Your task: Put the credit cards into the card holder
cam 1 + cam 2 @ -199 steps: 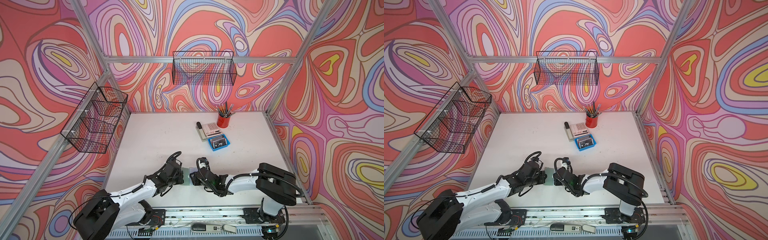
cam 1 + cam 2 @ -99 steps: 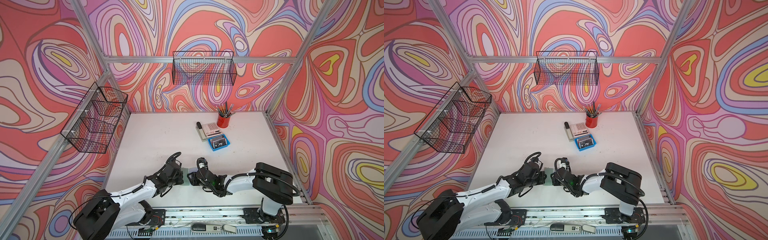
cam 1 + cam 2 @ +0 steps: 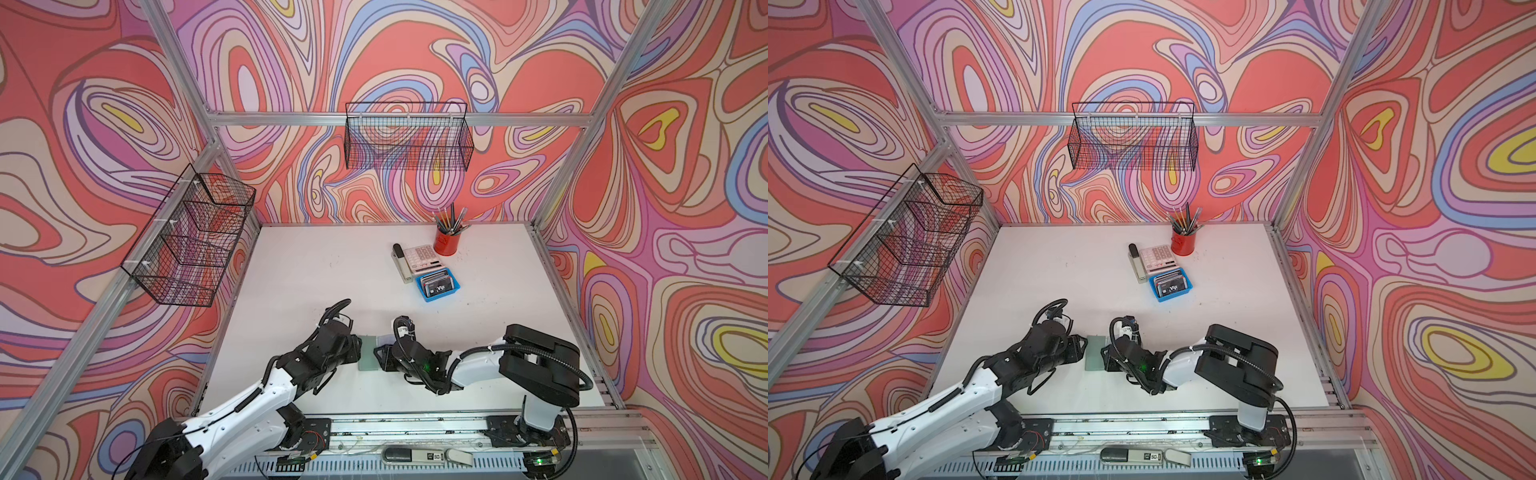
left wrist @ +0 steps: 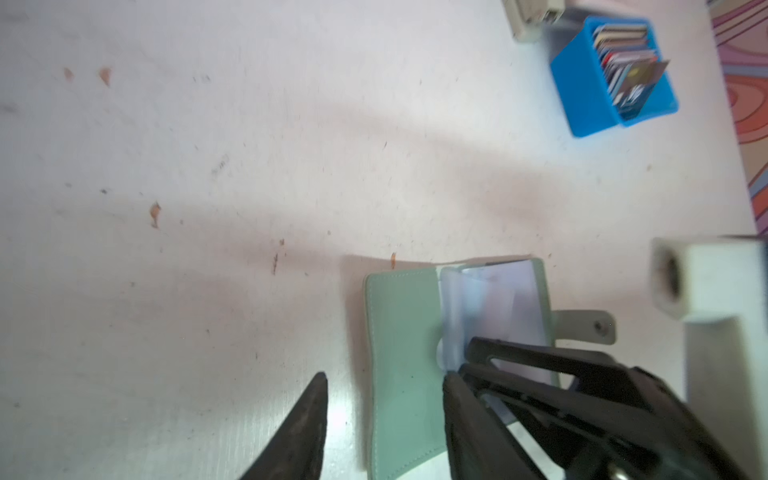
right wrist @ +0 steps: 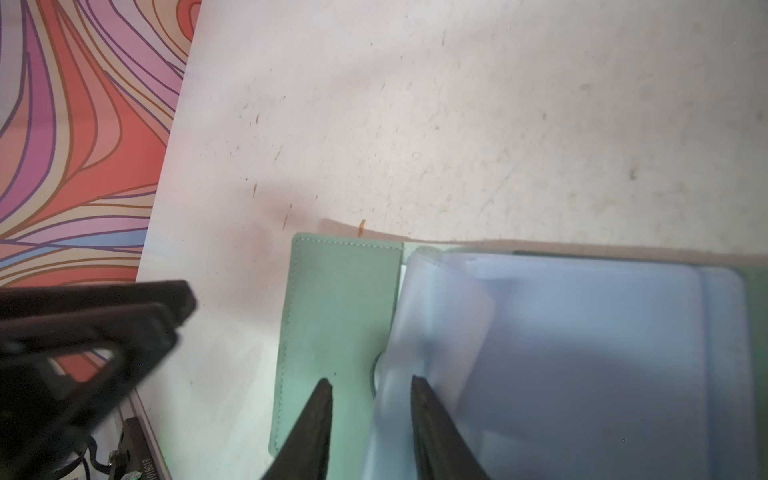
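Observation:
The sage-green card holder (image 3: 368, 353) (image 3: 1092, 354) lies open on the table near the front, between both grippers. Its flat left cover (image 4: 403, 353) lies below and beyond the spread fingers of my left gripper (image 4: 385, 380) (image 3: 356, 350), which is open and grips nothing. Its clear plastic sleeves (image 5: 561, 353) curl up at their free edge. My right gripper (image 5: 372, 381) (image 3: 380, 354) stands partly open astride that edge, one finger over the green cover (image 5: 340, 311), the other at the sleeves. The credit cards (image 3: 436, 282) (image 4: 623, 70), the dark "Vip" one in front, stand in the blue tray.
The blue tray (image 3: 428, 297) (image 4: 577, 91) stands mid-right, with a white calculator (image 3: 422, 257), a grey stapler-like item (image 3: 401, 264) and a red pencil cup (image 3: 446, 245) behind it. Wire baskets (image 3: 191, 241) (image 3: 409, 141) hang on the left and back walls.
My left gripper has gone from shut to open, letting go of the card holder's cover, which now lies flat. The right gripper has edged slightly left and keeps the same opening.

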